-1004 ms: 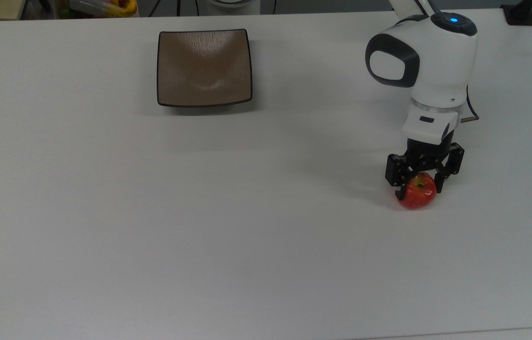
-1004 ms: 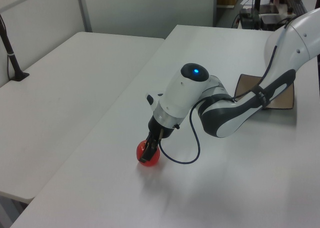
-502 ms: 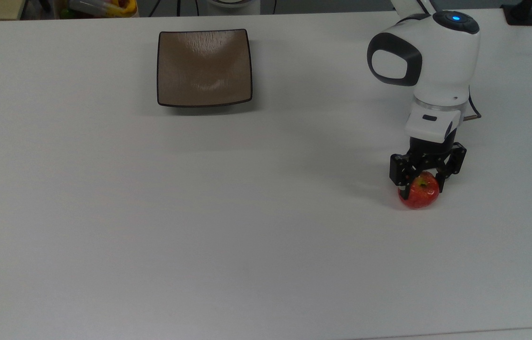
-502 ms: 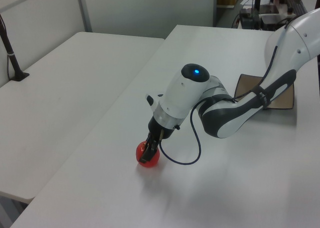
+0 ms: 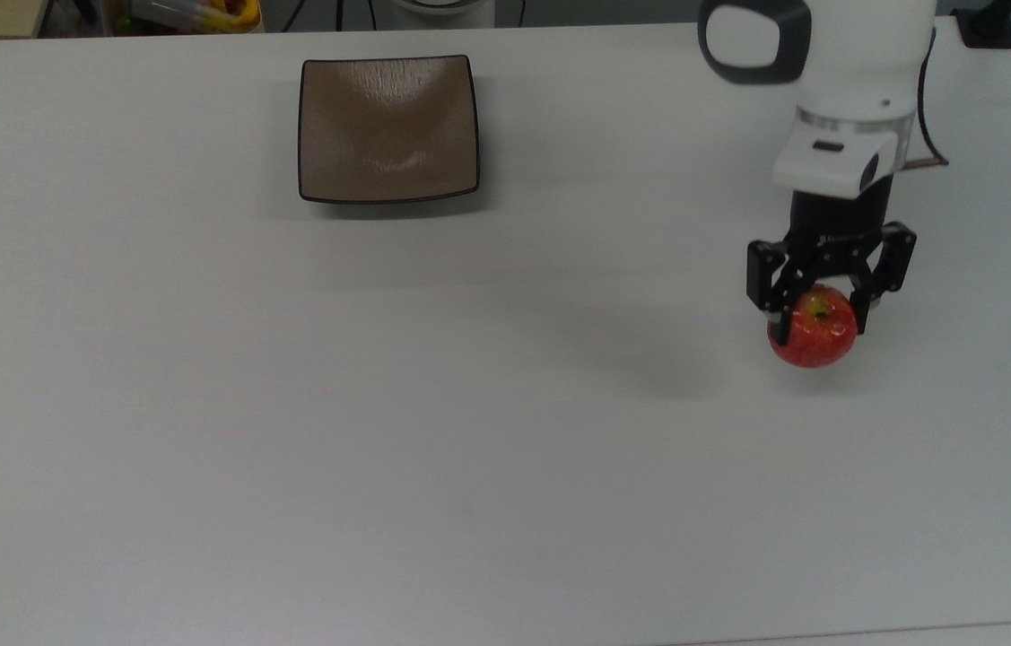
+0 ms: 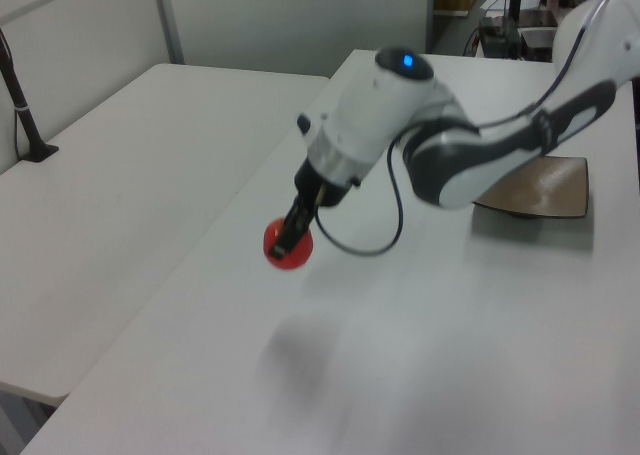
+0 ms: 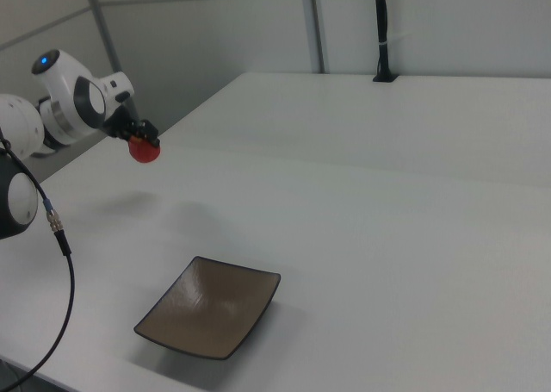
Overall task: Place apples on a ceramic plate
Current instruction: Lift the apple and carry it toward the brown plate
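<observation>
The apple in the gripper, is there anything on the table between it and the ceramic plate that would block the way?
Nothing visible does. The gripper holds the apple above the table, and the stretch of tabletop toward the ceramic plate, at the top view's upper left, is bare. The plate itself holds nothing.

A lab; white tables [image 5: 290,404], grey partitions [image 7: 215,30], cabling.

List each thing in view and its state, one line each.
apple: gripped, lifted clear of the table, stem end up.
gripper: shut on the apple.
plate: empty, flat on the table, away from the apple.
</observation>
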Controlling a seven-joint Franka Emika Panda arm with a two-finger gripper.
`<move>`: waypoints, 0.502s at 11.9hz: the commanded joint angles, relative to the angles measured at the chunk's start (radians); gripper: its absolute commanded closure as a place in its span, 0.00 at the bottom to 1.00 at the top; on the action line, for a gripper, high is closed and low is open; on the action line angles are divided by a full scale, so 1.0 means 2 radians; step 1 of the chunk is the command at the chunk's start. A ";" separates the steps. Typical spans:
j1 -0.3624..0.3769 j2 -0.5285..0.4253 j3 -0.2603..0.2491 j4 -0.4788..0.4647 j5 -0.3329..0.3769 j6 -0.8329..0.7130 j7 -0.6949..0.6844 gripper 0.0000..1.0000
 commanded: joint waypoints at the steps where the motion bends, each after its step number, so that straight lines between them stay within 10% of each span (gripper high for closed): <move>1: -0.024 -0.112 0.018 -0.077 0.025 -0.050 0.005 0.86; 6: -0.053 -0.242 0.018 -0.150 0.072 -0.131 -0.038 0.85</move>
